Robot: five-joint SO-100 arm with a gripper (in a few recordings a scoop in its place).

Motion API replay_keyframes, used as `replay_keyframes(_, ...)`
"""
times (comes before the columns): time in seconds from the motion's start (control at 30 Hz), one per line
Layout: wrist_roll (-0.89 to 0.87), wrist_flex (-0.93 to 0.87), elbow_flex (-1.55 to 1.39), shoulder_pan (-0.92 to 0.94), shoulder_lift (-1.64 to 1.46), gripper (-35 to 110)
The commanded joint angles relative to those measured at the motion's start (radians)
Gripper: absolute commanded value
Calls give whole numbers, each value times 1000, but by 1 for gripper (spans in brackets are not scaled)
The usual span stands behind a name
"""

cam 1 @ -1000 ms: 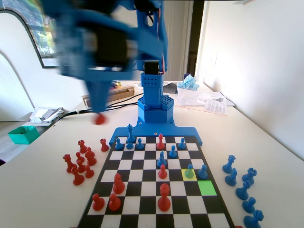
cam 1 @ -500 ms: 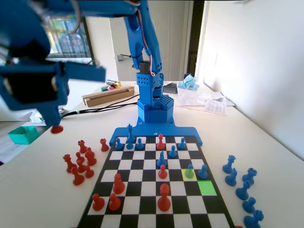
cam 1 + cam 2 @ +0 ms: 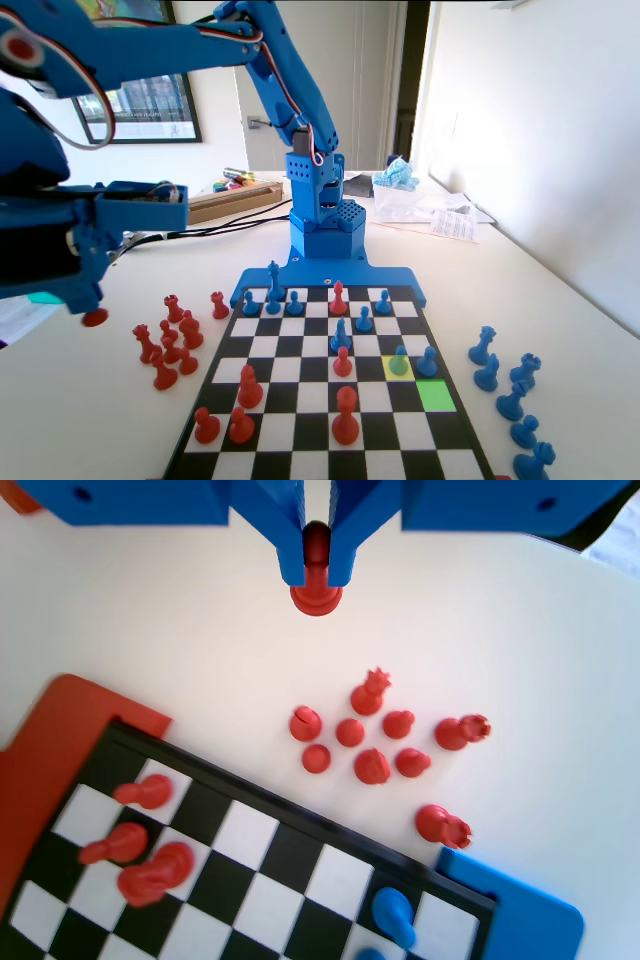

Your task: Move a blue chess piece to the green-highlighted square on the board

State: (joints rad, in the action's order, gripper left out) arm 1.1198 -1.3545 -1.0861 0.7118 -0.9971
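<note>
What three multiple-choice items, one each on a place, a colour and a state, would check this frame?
1. The blue pawn nearest the green-highlighted square stands on:
A. a dark square
B. the green square
C. the bare table

2. The piece between the fingers is:
A. blue
B. red
C. white

3. The gripper is:
A. open over the board
B. open off the board
C. shut on a piece off the board

Answers: 1 A, the pawn sits on a dark square, green empty. 2 B, the wrist view shows red. 3 C, it hangs over bare table above the red cluster.
</note>
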Motion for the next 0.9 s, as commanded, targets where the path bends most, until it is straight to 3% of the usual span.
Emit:
replay_keyframes(0.0,11,55,44,31,-18,1)
replay_keyframes(0.87,121,314,-173,37,141,1)
